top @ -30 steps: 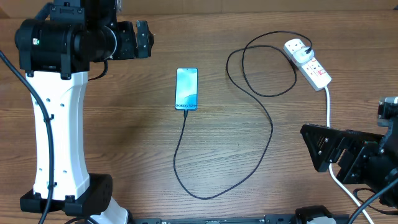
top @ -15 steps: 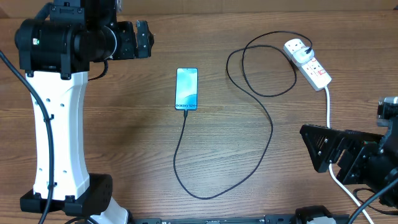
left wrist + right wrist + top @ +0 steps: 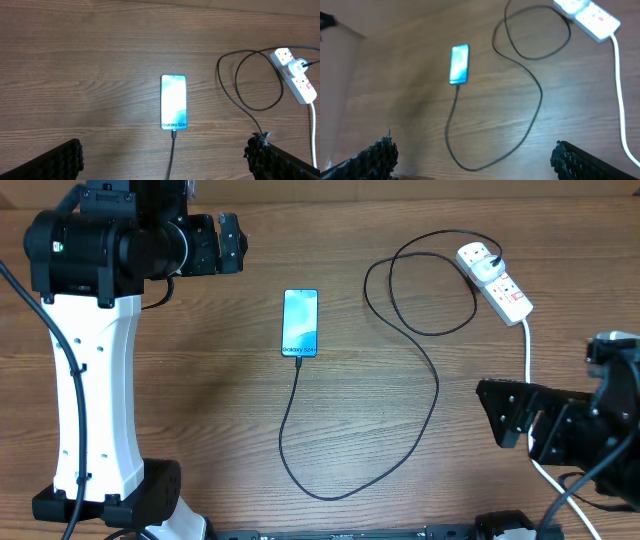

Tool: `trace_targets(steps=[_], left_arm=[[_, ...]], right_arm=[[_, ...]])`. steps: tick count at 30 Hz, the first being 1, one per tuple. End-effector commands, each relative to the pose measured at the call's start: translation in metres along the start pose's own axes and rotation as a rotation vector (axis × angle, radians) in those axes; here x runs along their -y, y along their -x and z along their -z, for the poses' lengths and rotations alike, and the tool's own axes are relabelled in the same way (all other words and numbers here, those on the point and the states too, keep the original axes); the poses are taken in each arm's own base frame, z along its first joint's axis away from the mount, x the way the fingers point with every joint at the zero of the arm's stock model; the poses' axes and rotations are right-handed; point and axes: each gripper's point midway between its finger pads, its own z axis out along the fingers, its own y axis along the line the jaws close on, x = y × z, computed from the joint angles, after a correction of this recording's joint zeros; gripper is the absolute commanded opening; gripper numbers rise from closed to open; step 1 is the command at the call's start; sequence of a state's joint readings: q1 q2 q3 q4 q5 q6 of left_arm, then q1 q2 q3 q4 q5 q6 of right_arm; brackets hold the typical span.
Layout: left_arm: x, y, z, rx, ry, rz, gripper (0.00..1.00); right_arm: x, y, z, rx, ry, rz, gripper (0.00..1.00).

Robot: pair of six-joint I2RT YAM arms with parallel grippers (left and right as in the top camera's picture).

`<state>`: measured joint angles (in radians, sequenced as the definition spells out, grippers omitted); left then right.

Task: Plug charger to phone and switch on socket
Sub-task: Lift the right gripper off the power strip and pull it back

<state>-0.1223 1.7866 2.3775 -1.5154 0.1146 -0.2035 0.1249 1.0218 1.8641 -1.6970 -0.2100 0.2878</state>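
The phone (image 3: 300, 322) lies flat mid-table with its blue-teal screen lit, also seen in the left wrist view (image 3: 173, 102) and the right wrist view (image 3: 459, 64). The charger (image 3: 437, 390) is a thin black cable; its tip sits in the phone's near end (image 3: 173, 133), and its white plug (image 3: 299, 64) sits in the socket (image 3: 497, 283). My left gripper (image 3: 232, 242) hangs open at the far left, well above the table, left of the phone. My right gripper (image 3: 515, 418) is open at the near right, below the socket, holding nothing.
The socket's thick white cord (image 3: 528, 355) runs toward the near right edge, past my right gripper. The charger's slack makes a wide loop (image 3: 320, 494) near the front edge and a second loop (image 3: 430, 280) left of the socket. The left arm's white column (image 3: 95, 400) stands at the left.
My right gripper has shifted slightly left and its wrist has come further into the overhead view. The left arm, phone, charger and socket have not moved.
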Motion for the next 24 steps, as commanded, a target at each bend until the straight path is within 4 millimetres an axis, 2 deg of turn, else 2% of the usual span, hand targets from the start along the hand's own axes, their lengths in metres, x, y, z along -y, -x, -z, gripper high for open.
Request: trace_targets(steps=[1,4,8,12,16,24], left_arm=[[-0.004,0.001,-0.004,-0.003,0.018,0.006,1.0],[-0.004,0.001,-0.004,-0.003,0.017,0.006,1.0],[-0.004,0.001,-0.004,-0.003,0.017,0.006,1.0],[-0.004,0.001,-0.004,-0.003,0.017,0.006,1.0],[-0.004,0.001,-0.004,-0.003,0.017,0.006,1.0],[-0.004,0.001,-0.004,-0.003,0.017,0.006,1.0]], right_arm=[[0.009,-0.007,-0.012,-0.039,-0.035,0.0,1.0],[0.016,-0.011,-0.018,-0.036,-0.057,0.0,1.0],[0.019,-0.013,-0.02,0.056,-0.034,0.019,1.0],[0.025,-0.023,-0.022,0.117,-0.02,0.031,1.0],[0.038,-0.034,-0.037,0.134,-0.045,0.032,1.0],[0.047,-0.034,-0.067,0.302,0.008,0.085,1.0]])
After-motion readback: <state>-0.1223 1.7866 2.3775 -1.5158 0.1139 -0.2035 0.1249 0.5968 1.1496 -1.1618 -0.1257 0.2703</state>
